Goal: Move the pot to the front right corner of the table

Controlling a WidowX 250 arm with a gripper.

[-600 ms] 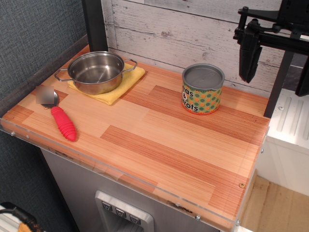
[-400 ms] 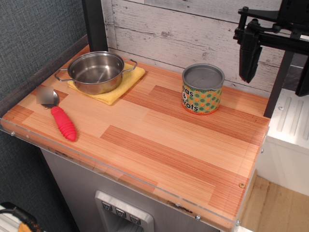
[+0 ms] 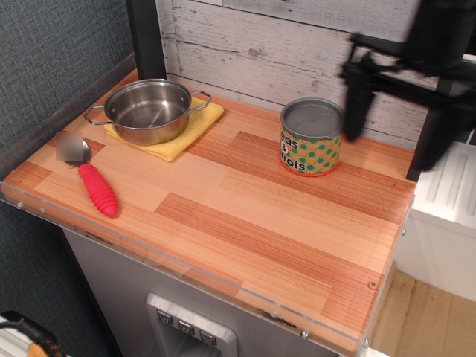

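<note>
Still, pot (image 3: 148,110) rear-left on cloth (image 3: 175,134), well apart from blurred pincer (image 3: 394,126), seemingly wide.

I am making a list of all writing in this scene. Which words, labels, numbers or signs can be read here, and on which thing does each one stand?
"as" on the can, upper line of its dotted label; the word is cut off by the can's curve.
"rots" on the same label, lower line, also cut off.
A small sign between those two lines is too small to read.
The pot, spoon, yellow cloth and table show no writing.
</note>
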